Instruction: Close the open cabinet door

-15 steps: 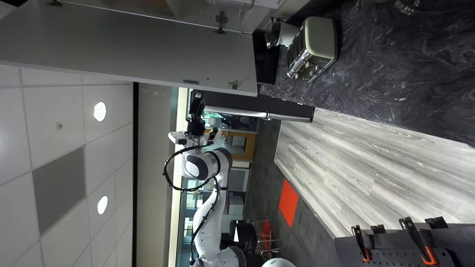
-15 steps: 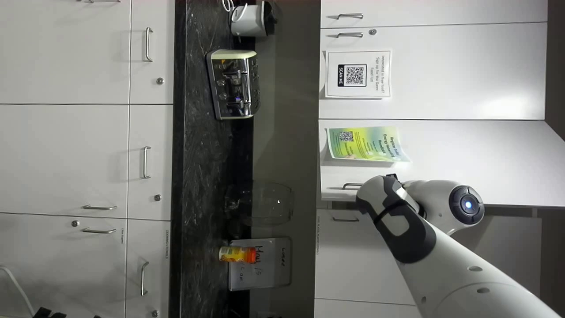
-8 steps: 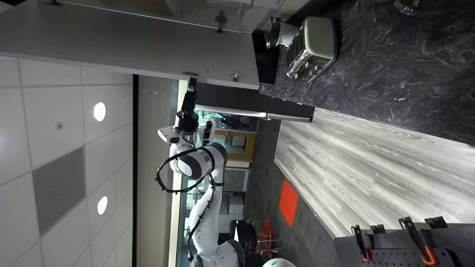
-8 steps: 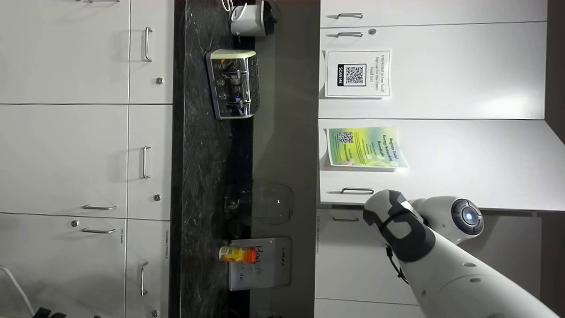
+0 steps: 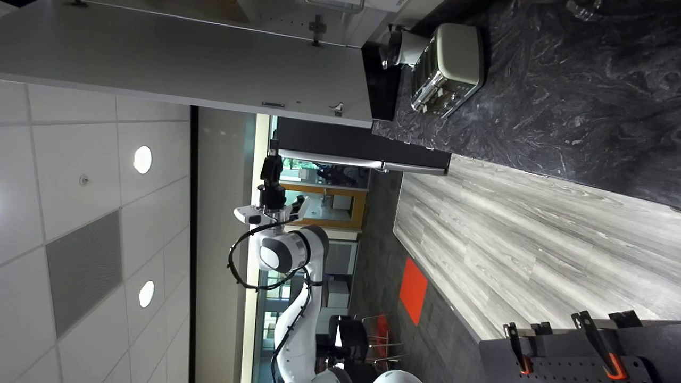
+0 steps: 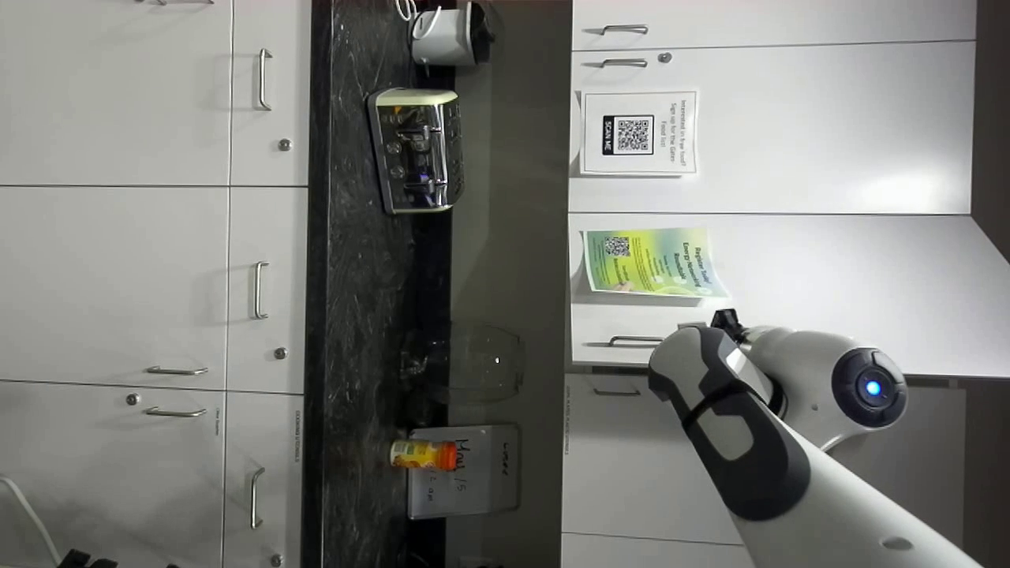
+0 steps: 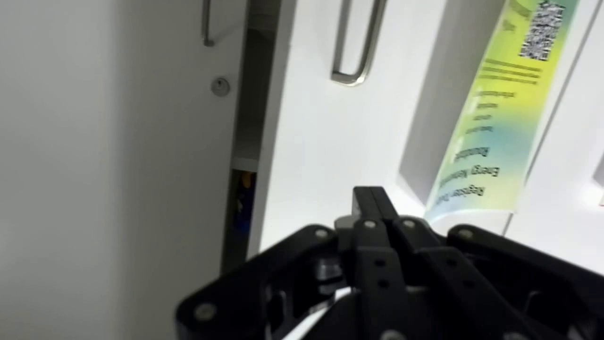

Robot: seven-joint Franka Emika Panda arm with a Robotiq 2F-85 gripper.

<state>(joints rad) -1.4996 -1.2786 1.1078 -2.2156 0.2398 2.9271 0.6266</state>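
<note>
The cabinet door (image 5: 213, 69) is a large pale grey-white panel, seen from its inner side with hinges, standing open from the cabinet. In another exterior view its white front (image 6: 828, 292) carries a bar handle and a yellow-green poster. In the wrist view the door (image 7: 321, 141) shows its handle, with a dark gap beside its edge. My gripper (image 5: 274, 144) is shut and empty, its fingertips a little apart from the door's outer side. The closed fingertips (image 7: 375, 200) point at the door front in the wrist view. The arm mostly hides the gripper in an exterior view (image 6: 726, 320).
A toaster (image 5: 460, 56) and a kettle (image 6: 446, 35) stand on the dark counter (image 5: 558, 106). A closed neighbouring cabinet door (image 7: 179, 165) lies beyond the gap. A yellow-orange canister (image 6: 422, 454) and a small whiteboard (image 6: 489, 481) are further along the counter.
The door swung somewhat toward its cabinet between one second and half a second ago, with the gripper at its edge. Since then the gripper has drawn back from the door, which has stayed nearly still.
</note>
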